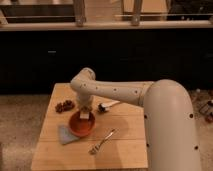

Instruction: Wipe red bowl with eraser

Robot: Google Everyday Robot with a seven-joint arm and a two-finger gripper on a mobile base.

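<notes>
The red bowl (81,124) sits on the wooden table (125,145), left of centre. My gripper (85,113) hangs straight down from the white arm (115,92) over the bowl's far rim. A small whitish block, the eraser (85,116), shows at the gripper's tip just inside the bowl. It seems to be held there.
A dark red grape-like cluster (64,105) lies left of the bowl. A grey-blue cloth (65,134) lies under the bowl's front left. A fork (102,141) lies to the front right. A black-and-white marker-like stick (107,105) lies behind the bowl on the right.
</notes>
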